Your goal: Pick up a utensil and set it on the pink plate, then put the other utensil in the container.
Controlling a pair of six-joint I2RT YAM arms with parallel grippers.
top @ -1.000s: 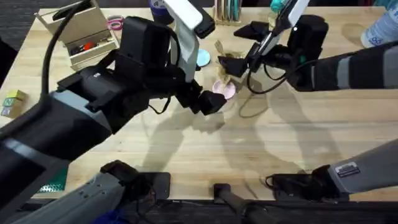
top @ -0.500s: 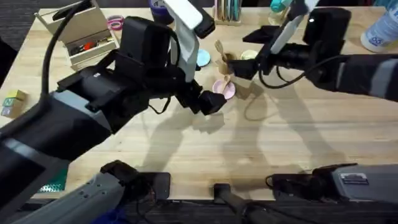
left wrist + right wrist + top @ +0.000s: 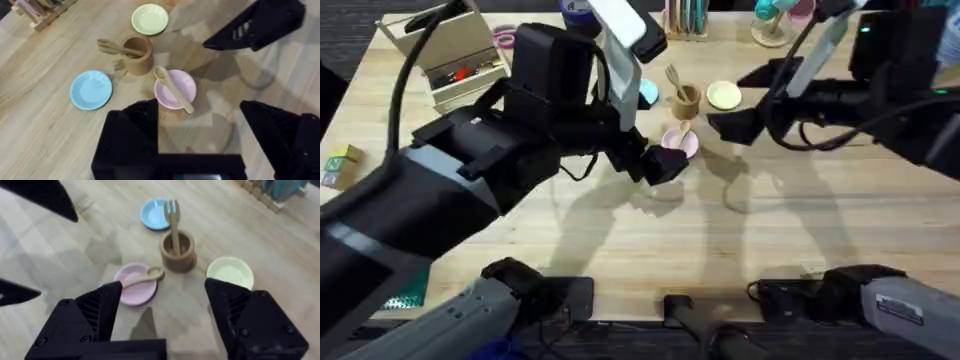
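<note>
A small wooden spoon [image 3: 173, 89] [image 3: 141, 277] lies across the pink plate [image 3: 181, 80] [image 3: 132, 290] [image 3: 686, 144], its handle end sticking out over the rim. A wooden fork [image 3: 114, 47] [image 3: 173, 222] [image 3: 673, 77] stands in the brown wooden cup [image 3: 137, 56] [image 3: 178, 253] [image 3: 686, 99], prongs up, leaning on the rim. My left gripper [image 3: 200, 125] [image 3: 660, 165] hovers open just in front of the pink plate, holding nothing. Open and empty too, my right gripper [image 3: 162, 305] [image 3: 725, 124] sits to the right of the cup and the pink plate.
A light blue plate [image 3: 91, 89] [image 3: 153, 214] [image 3: 646, 94] lies left of the cup, a pale yellow plate [image 3: 150, 19] [image 3: 230, 272] [image 3: 724, 95] right of it. A beige lidded box [image 3: 448, 52] stands at the back left, a rack [image 3: 686, 18] and bottles at the back.
My right gripper has drawn back to the right, away from the cup, leaving the fork standing in it. The left arm has stayed in place.
</note>
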